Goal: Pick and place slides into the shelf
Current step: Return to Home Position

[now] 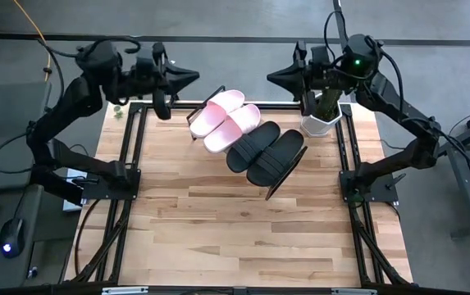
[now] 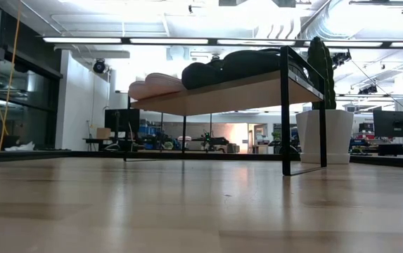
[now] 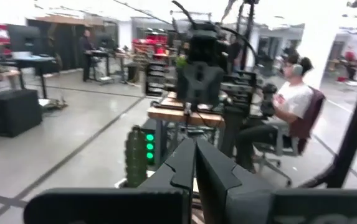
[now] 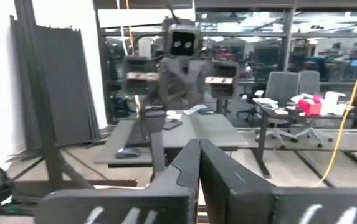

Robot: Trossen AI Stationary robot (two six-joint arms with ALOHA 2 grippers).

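The four slides lay side by side on the shelf, which stood toward 12 o'clock on the wooden table. In the high view the row ran from 10 o'clock to 4 o'clock. The two pink slides took the 10 o'clock half and the two black slides the 4 o'clock half, each sandal touching the next. From table height the light board lay level on its thin black frame, with the pink pair at the farther end and the black pair at the nearer end. A white pot holding a tall cactus stood just beside the shelf, at its 2 o'clock in the high view. The left gripper hung past the table's far edge at about 11 o'clock, well apart from the shelf and pointing toward 3 o'clock. Its own camera showed both fingers pressed together with nothing between them. The right gripper mirrored it at about 1 o'clock, pointing toward 9 o'clock, so the two claws faced each other above the shelf's far side. Its fingers were likewise closed and held nothing. In the room beyond, the left wrist view caught a person seated in a chair.
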